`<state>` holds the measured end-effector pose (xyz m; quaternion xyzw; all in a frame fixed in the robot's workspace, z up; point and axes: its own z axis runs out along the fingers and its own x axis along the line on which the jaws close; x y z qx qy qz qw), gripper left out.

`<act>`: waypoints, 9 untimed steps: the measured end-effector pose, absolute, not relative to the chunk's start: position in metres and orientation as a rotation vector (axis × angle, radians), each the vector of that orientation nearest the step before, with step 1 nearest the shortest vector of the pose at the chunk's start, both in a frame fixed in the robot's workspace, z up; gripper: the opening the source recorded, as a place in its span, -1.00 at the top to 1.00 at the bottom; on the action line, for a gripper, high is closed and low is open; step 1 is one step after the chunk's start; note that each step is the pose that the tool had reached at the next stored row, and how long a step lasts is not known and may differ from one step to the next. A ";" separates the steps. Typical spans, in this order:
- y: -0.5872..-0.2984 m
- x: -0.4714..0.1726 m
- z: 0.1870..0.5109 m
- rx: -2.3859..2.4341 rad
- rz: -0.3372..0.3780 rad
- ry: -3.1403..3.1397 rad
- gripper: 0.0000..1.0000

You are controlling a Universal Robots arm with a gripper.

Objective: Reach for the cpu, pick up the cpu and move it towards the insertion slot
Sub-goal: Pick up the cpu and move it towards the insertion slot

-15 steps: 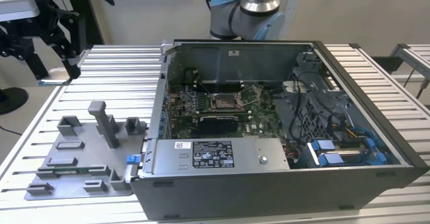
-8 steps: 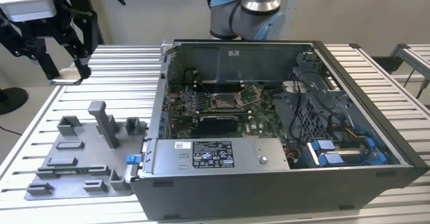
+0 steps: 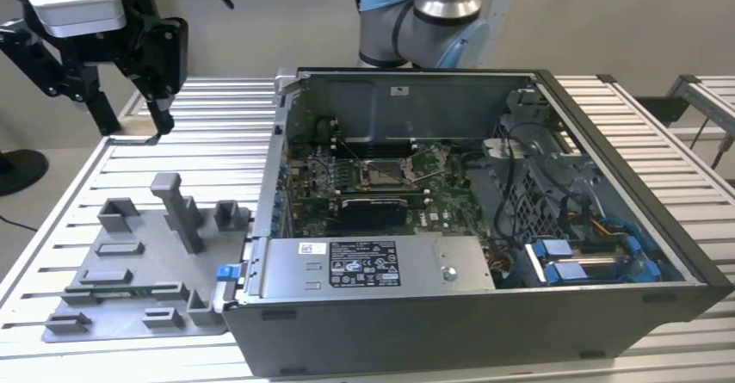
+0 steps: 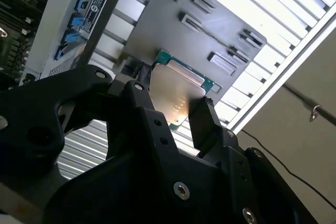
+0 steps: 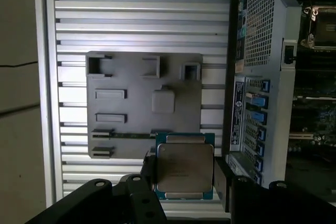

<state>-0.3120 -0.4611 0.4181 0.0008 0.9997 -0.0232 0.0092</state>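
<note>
Your end effector is clamped on the cpu, which hangs above the grey fixture plate on the table. The insertion slot lies well apart, toward the exterior view's right, inside the open computer case.

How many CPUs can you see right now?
1: the cpu, held in the end effector, clear of the grey fixture plate. The computer case could hide others.
</note>
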 end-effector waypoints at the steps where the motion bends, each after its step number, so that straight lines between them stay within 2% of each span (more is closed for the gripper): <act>1: -0.461 -0.310 0.418 0.002 -0.072 3.122 1.00; 9: -0.461 -0.295 0.418 0.002 -0.072 3.123 1.00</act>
